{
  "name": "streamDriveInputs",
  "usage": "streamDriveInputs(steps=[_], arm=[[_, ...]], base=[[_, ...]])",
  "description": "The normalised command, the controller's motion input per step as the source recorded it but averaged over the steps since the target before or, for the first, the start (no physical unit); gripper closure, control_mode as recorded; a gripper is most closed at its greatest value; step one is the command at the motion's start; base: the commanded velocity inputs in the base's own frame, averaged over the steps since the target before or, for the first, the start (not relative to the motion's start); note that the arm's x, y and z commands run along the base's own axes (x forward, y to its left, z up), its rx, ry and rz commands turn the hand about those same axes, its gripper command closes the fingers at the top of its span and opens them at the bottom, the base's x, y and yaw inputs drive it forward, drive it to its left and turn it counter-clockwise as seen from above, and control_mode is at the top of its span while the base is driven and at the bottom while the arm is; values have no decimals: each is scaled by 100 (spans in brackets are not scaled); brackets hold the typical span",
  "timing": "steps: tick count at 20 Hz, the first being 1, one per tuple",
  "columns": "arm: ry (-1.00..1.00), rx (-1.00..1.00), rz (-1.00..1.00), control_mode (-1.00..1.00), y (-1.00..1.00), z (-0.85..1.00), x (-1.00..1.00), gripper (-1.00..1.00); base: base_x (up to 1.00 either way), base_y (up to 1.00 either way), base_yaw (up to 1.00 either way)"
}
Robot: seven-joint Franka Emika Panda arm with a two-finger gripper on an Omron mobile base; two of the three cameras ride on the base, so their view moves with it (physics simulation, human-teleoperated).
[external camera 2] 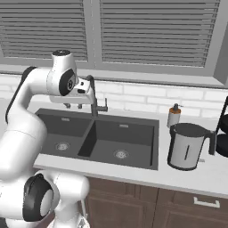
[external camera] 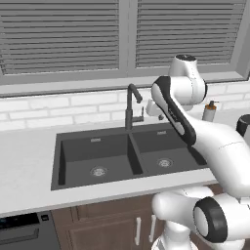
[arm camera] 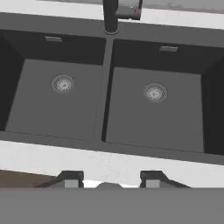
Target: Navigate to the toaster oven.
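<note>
The tool (arm camera: 111, 178) is hanging above the front edge of the sink (arm camera: 109, 142), its two dark fingertips (arm camera: 70, 178) standing apart with nothing between them, so it is released and carrying nothing. In the right base view the tool (external camera 2: 73, 105) is sitting just left of the faucet (external camera 2: 94, 95), over the left basin.

Judging by this, the driving step is under way and not finished: the base is facing the sink, and no toaster oven is appearing beside the sink or along the desk (external camera: 29, 166). Where it is standing cannot be told from here. The next move is calling for the base to turn or roll along the desk until the small black oven is coming into sight; which way to go is a guess.

To the right of the sink a soap bottle (external camera 2: 174, 116) is standing against the tiled wall, a steel kettle (external camera 2: 187, 147) nearer the desk's front edge, and a dark rack (external camera 2: 222, 133) beyond it. Left of the sink, below the desk, a dishwasher panel (external camera: 24, 229) is showing. The raised arm, reaching over the sink, is likely wanting care near the faucet while the base is moving.
</note>
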Motion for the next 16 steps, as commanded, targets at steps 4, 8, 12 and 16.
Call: streamDriveInputs(steps=[4,8,12,16], arm=[[-1,0,0,-100,0,-1,-56,-100],[0,0,0,-100,0,-19,-100,-100],[-1,0,0,100,0,-20,-75,-100],[0,0,0,100,0,0,0,-100]], base=[[0,0,0],[0,0,0],[-25,0,0],[-75,1,3]])
